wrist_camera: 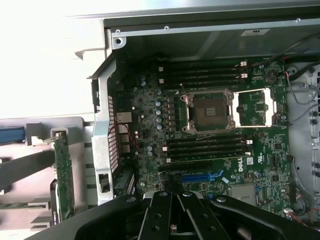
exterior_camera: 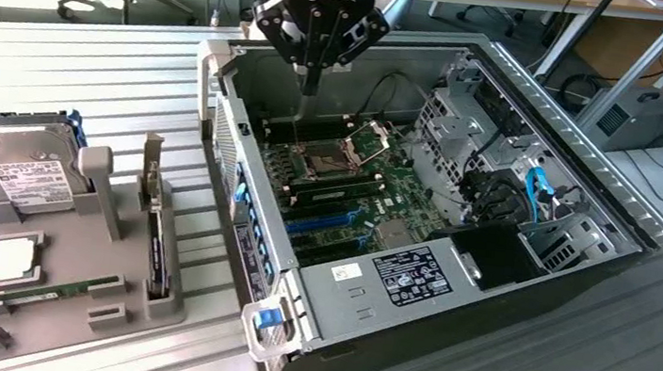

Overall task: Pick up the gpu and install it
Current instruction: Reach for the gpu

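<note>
The gpu [exterior_camera: 157,245] stands in the holder [exterior_camera: 60,252], well apart from the hand [exterior_camera: 309,83].

Bright, even room light falls on the slatted table [exterior_camera: 92,71] beside the computer case [exterior_camera: 349,302], and its metal slats gleam pale. Inside the case, the motherboard [exterior_camera: 343,196] lies in soft shade cast by the walls. In the wrist view the area just outside the case burns out to white glare, the board looks dim, and the gripper [wrist_camera: 172,197] is a near-black shape.
</note>
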Robot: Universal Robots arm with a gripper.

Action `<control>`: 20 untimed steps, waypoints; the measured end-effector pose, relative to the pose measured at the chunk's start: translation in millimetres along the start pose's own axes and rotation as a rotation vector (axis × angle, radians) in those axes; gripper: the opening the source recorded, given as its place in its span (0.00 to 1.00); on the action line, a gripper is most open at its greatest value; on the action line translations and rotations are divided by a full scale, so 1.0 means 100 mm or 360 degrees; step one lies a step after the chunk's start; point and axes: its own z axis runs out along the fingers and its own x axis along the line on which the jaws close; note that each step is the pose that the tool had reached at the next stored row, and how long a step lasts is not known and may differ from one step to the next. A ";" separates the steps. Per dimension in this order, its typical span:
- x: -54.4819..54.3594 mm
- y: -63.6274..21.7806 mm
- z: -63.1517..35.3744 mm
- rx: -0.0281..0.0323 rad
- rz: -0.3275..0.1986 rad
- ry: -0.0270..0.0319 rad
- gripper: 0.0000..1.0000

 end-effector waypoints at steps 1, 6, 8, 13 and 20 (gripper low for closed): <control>0.00 0.000 0.000 -0.00001 0.0000 -0.00001 0.11; 0.02 -0.001 0.000 -0.00001 0.0000 -0.00001 0.11; 0.03 -0.002 -0.001 -0.00001 0.0000 -0.00001 0.11; 0.05 -0.004 -0.001 -0.00001 0.0000 -0.00001 0.11; 0.07 -0.005 -0.002 -0.00001 0.0000 -0.00002 0.11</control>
